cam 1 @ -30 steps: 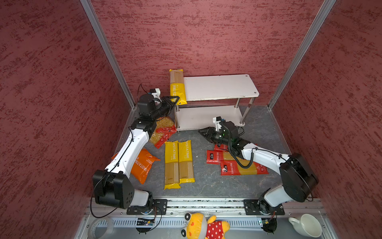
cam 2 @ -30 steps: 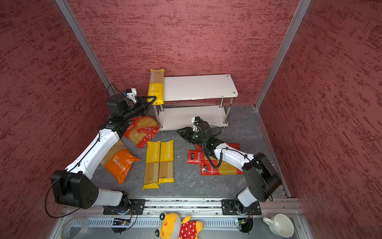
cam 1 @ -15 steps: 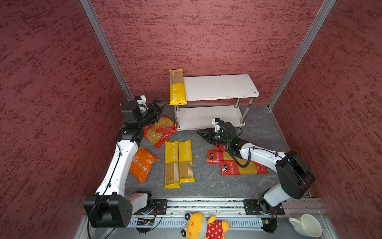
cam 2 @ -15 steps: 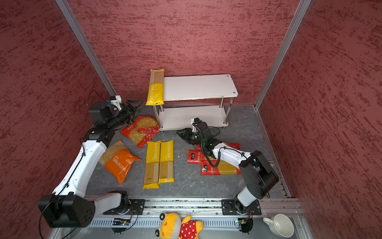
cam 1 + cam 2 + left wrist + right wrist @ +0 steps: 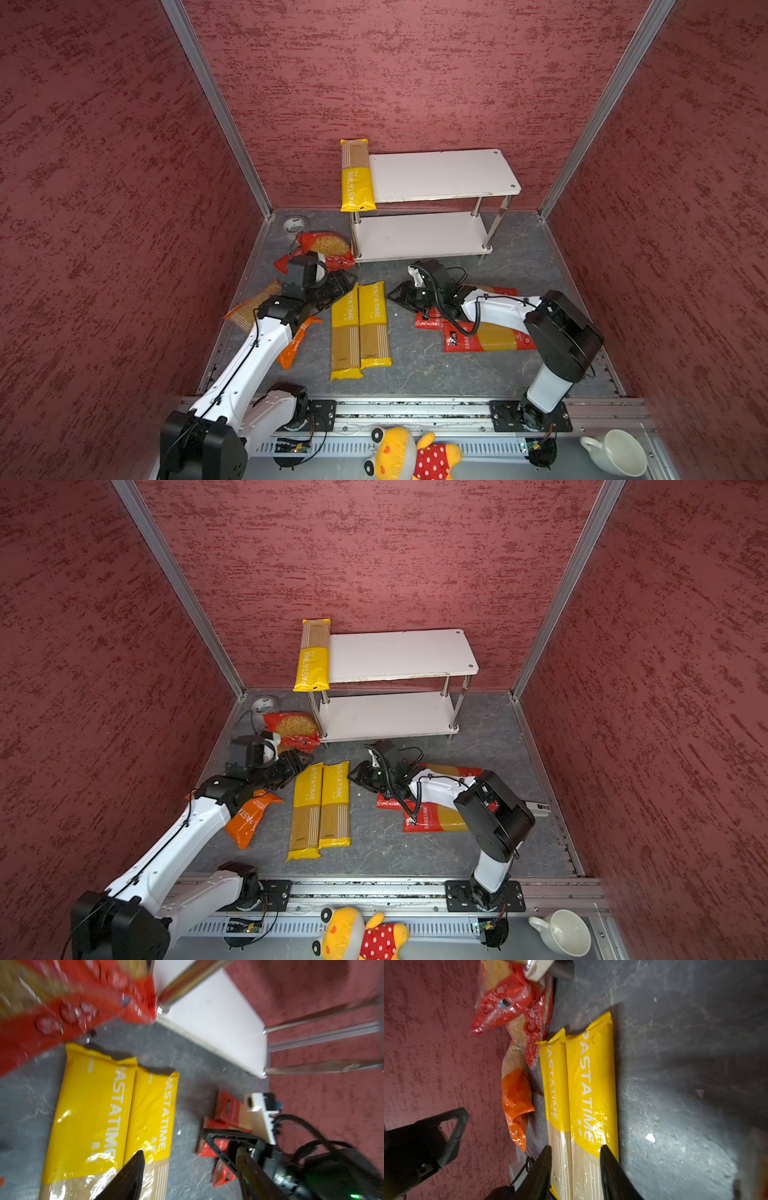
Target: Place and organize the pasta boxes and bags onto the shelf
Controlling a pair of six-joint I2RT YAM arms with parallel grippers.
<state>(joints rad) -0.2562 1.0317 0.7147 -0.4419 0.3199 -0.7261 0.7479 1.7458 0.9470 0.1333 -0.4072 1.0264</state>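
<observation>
One yellow pack (image 5: 356, 178) lies at the nine-o'clock end of the shelf (image 5: 440, 176) top, leaving room beside it. Left fingers (image 5: 133, 1174) and right fingers (image 5: 538, 1169), spread and empty, flank two packs (image 5: 360, 328) on the table (image 5: 415, 374) at its six o'clock, likely next.

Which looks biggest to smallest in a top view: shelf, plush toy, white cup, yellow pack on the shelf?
1. shelf
2. plush toy, cropped by the frame edge
3. white cup and yellow pack: look about alike, unranked; the cup is probably nearer the camera
</observation>
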